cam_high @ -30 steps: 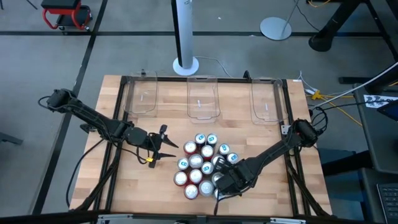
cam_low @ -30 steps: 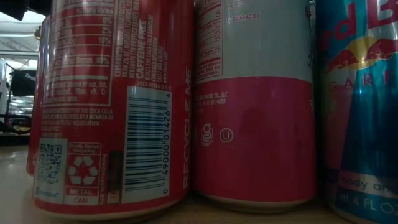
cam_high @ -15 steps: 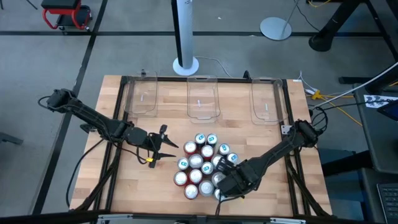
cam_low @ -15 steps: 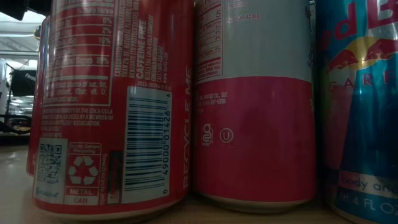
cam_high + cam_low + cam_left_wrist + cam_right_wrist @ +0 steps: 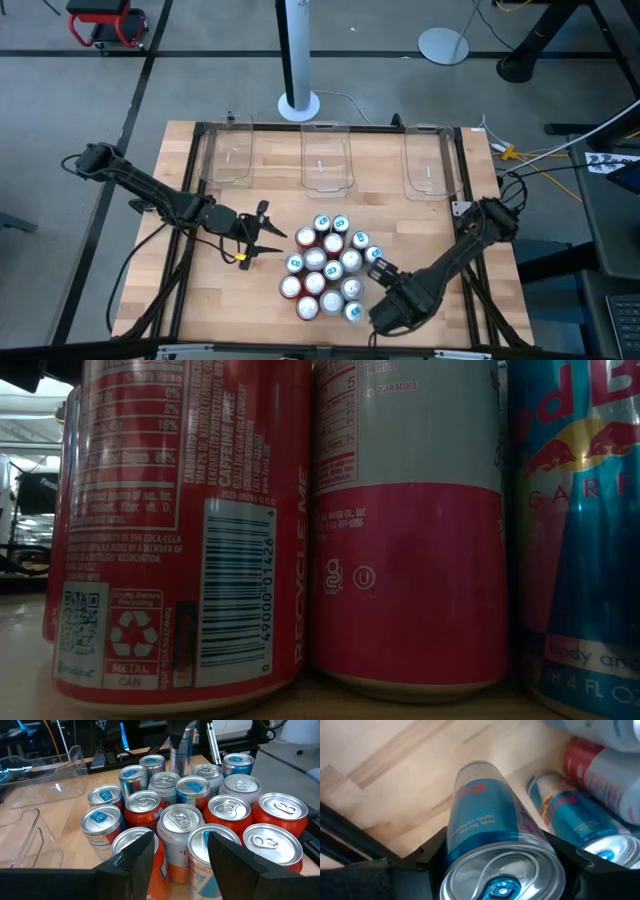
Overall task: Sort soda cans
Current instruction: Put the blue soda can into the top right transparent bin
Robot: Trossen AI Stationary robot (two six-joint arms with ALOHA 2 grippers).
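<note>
Several soda cans (image 5: 325,268), teal-blue, red and silver-and-red, stand upright in a tight cluster on the wooden table (image 5: 230,300); three of them fill the low view (image 5: 405,530). My right gripper (image 5: 392,303) is at the cluster's near right side, pointing down, shut on a teal-blue can (image 5: 485,820). That can also shows in the left wrist view (image 5: 181,750), raised behind the cluster. My left gripper (image 5: 262,236) waits open just left of the cluster, its fingers (image 5: 137,860) level and empty. My right gripper pinches the teal-blue can's side wall just under its silver top (image 5: 465,847), one finger (image 5: 422,860) on either side. The fingers come from above, pointing down along the can. The can hangs upright below them, its bottom clear of the table.
Three clear plastic bins (image 5: 327,158) stand in a row along the far edge of the table, inside a black frame (image 5: 462,190). Bare wood lies between the cluster and the bins, and to the left of my left gripper.
My right gripper has risen and moved away from the cluster toward the table's near right corner, turning a little at the wrist. The teal-blue can has gone with it, lifted out of the cluster's near right side.
</note>
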